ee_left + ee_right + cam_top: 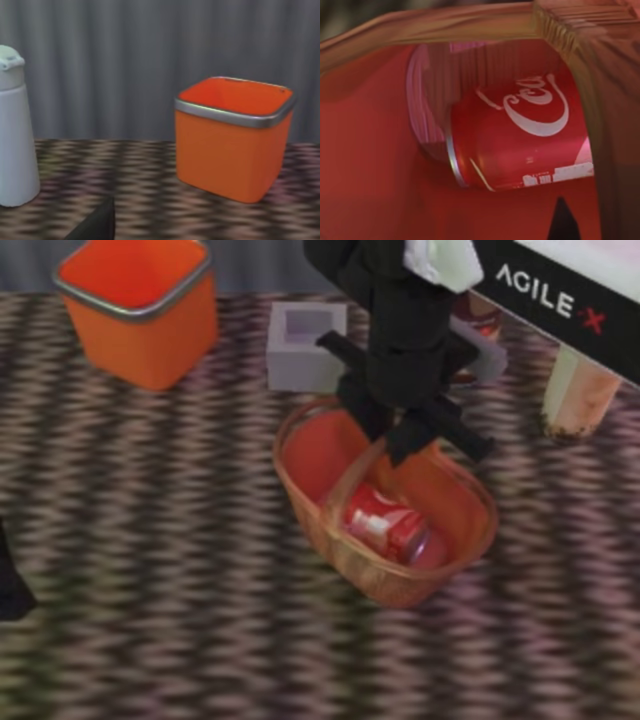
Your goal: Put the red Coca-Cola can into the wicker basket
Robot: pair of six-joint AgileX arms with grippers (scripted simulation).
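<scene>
The counter, covered in a wavy brown and grey pattern, is filling the top view. At its far right, a pale object is standing below the white right arm link with the AgileX name on a black panel.

The right arm is reaching in from the top edge, and its claw is hanging directly above the far end of the wicker basket, just over the arched handle. The fingers are standing apart and holding nothing, with one dark fingertip showing at the edge of the right wrist view.

The square orange bin with a metal rim is sitting at the far left of the counter, well apart from the basket; the left wrist view is looking straight at the same bin.

The wicker basket is lying near the middle of the counter, set at a slant, with its reddish inside open to the camera.

A grey block with a square recess is resting just beyond the basket. A white bottle is standing upright at the edge of the left wrist view.

The red Coca-Cola can is lying on its side inside the basket, toward its near right end, white script facing up; the right wrist view is showing the can under the handle, resting on the red floor.

The left arm is parked at the left edge; whether its claw is wide or narrow, I cannot tell.
</scene>
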